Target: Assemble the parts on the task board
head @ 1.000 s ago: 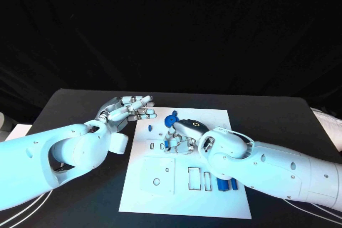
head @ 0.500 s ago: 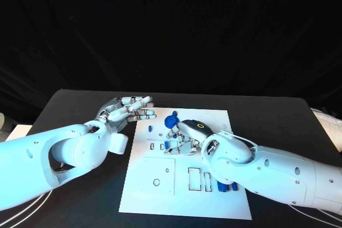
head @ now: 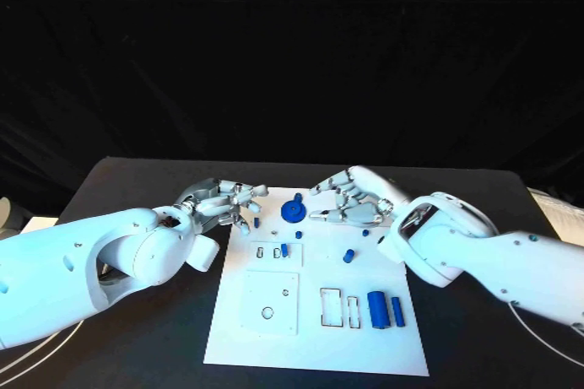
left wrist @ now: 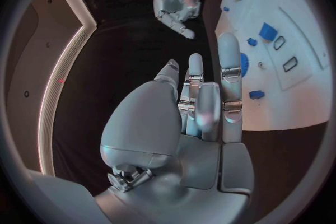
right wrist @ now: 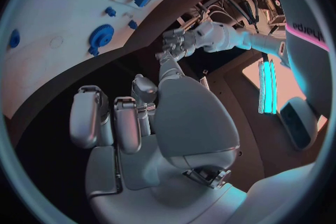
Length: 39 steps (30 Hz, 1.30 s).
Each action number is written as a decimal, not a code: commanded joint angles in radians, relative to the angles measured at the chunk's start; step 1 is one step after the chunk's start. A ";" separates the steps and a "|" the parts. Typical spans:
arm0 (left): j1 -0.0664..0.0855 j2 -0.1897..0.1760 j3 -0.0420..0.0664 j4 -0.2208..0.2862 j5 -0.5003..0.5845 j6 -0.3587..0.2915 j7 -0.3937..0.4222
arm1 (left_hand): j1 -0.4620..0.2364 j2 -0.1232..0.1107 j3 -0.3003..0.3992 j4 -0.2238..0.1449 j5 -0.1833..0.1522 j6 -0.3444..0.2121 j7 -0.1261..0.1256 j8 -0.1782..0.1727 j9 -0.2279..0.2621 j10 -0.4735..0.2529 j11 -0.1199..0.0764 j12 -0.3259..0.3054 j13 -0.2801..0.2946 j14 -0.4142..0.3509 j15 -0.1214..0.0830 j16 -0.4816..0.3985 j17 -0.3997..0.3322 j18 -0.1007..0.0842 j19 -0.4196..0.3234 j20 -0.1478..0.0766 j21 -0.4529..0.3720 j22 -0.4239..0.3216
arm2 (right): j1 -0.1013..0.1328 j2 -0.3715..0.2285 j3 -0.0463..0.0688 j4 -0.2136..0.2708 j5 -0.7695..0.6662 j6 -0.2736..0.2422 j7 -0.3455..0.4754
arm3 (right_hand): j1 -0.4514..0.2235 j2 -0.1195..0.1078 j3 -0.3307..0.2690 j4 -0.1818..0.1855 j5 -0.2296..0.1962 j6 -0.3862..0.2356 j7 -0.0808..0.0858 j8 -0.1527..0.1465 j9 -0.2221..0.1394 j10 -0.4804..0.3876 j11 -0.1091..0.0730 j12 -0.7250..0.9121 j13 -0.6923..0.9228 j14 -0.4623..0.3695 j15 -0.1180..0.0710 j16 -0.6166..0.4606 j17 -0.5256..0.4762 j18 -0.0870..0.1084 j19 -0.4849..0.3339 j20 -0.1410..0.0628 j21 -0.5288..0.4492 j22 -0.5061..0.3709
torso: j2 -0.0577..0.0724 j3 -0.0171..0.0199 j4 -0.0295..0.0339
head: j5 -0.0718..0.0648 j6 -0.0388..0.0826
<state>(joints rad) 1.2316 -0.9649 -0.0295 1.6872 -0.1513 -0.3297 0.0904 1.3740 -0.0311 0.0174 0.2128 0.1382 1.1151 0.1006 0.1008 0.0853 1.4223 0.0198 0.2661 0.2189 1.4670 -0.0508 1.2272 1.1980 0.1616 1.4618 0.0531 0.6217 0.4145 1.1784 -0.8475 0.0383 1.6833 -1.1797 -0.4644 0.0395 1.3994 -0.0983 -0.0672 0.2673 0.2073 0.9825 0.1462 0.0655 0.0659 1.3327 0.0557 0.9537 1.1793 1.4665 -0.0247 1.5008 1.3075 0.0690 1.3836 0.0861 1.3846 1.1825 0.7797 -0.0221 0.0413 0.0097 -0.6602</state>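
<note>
The task board is a plain white plate with thin dark outlines marking its cut-out slots, and it lies on a matte black table. The parts on it are saturated blue: a round gear-like piece near the far edge, a small rounded piece mid-board, and 2 upright bars side by side near the right edge. The left hand and right hand are silver-grey with darker joints, on glossy white arms tinted pale blue by the light. The backdrop behind the table is black.
</note>
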 commanded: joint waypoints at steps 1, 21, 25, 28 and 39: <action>0.004 0.012 0.001 -0.012 -0.285 0.125 -0.331 | -0.036 -0.005 -0.016 0.037 -0.002 0.017 -0.010 0.028 0.015 0.016 -0.015 0.125 0.109 0.089 -0.005 0.252 0.252 -0.049 0.054 -0.020 0.309 0.338 | 0.026 -0.041 0.000 0.000 0.365 0.062 0.125 | 0.011 0.006 0.000 -0.006 0.009 -0.002 -0.003 0.002 0.001 -0.006 -0.001 0.002 0.000 0.073 0.006 -0.002 0.136 0.012 -0.006 0.001 -0.005 -0.003 | -0.017 0.0018 -0.0067 | 0.005 -0.006; 0.061 0.218 0.006 -0.161 -0.812 0.427 -0.824 | -0.218 0.084 -0.248 0.077 -0.090 -0.067 -0.070 0.420 0.344 -0.044 -0.058 0.936 0.929 0.104 -0.048 0.344 0.373 -0.126 0.054 -0.043 0.849 0.991 | 0.065 -0.143 -0.004 -0.023 0.460 0.036 0.099 | 0.004 0.024 -0.011 -0.008 0.031 0.010 -0.007 0.007 0.003 -0.009 -0.005 -0.010 -0.016 0.072 0.002 -0.008 0.129 0.014 -0.009 -0.003 -0.013 -0.015 | -0.043 0.0205 -0.0189 | 0.030 -0.028; 0.064 0.247 0.006 -0.181 -0.819 0.439 -0.831 | -0.221 0.093 -0.267 0.078 -0.091 -0.086 -0.072 0.451 0.382 -0.041 -0.061 0.946 0.940 0.104 -0.050 0.344 0.373 -0.128 0.059 -0.045 0.856 1.004 | 0.065 -0.143 -0.005 -0.027 0.454 0.035 0.092 | 0.003 0.025 -0.013 -0.007 0.033 0.011 -0.007 0.007 0.003 -0.009 -0.005 -0.011 -0.017 0.072 0.002 -0.008 0.129 0.014 -0.009 -0.003 -0.013 -0.016 | -0.041 0.0193 -0.0210 | 0.031 -0.029; 0.065 0.266 0.006 -0.197 -0.821 0.443 -0.834 | -0.219 0.098 -0.273 0.078 -0.091 -0.095 -0.073 0.463 0.396 -0.040 -0.062 0.949 0.944 0.104 -0.050 0.344 0.373 -0.129 0.060 -0.046 0.858 1.006 | 0.065 -0.142 -0.006 -0.029 0.451 0.037 0.087 | 0.002 0.025 -0.014 -0.007 0.036 0.012 -0.008 0.007 0.003 -0.009 -0.005 -0.011 -0.018 0.072 0.002 -0.009 0.129 0.014 -0.009 -0.003 -0.013 -0.016 | -0.041 0.0194 -0.0213 | 0.031 -0.031; 0.067 0.324 0.004 -0.246 -0.823 0.478 -0.838 | -0.206 0.104 -0.282 0.076 -0.090 -0.112 -0.073 0.482 0.423 -0.039 -0.062 0.953 0.950 0.104 -0.050 0.344 0.373 -0.130 0.061 -0.046 0.859 1.010 | 0.063 -0.137 -0.008 -0.039 0.444 0.041 0.075 | 0.000 0.029 -0.022 -0.009 0.055 0.013 -0.009 0.006 0.003 -0.010 -0.006 -0.014 -0.025 0.072 0.000 -0.011 0.127 0.014 -0.009 -0.004 -0.016 -0.019 | -0.040 0.0180 -0.0194 | 0.028 -0.038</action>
<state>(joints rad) 1.2953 -0.6471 -0.0251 1.4453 -0.9603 0.1051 -0.6911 1.1616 0.0670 -0.2578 0.2883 0.0491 1.0109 0.0266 0.5788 0.5078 1.3794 -0.0379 1.2142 1.1674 1.4657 -0.0951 1.5677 1.3078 0.0390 1.4666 0.0119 1.4784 1.3080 1.2418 -0.9856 0.0301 1.6452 -0.7273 -0.4373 0.1219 1.4013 -0.0774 -0.0827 0.2580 0.2575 0.9891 0.1396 0.0654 0.0677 1.3290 0.0519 0.9437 1.1554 1.4666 -0.0248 1.4961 1.3081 0.0690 1.3802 0.0825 1.3730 1.1645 0.7397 -0.0035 0.0208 0.0378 -0.6961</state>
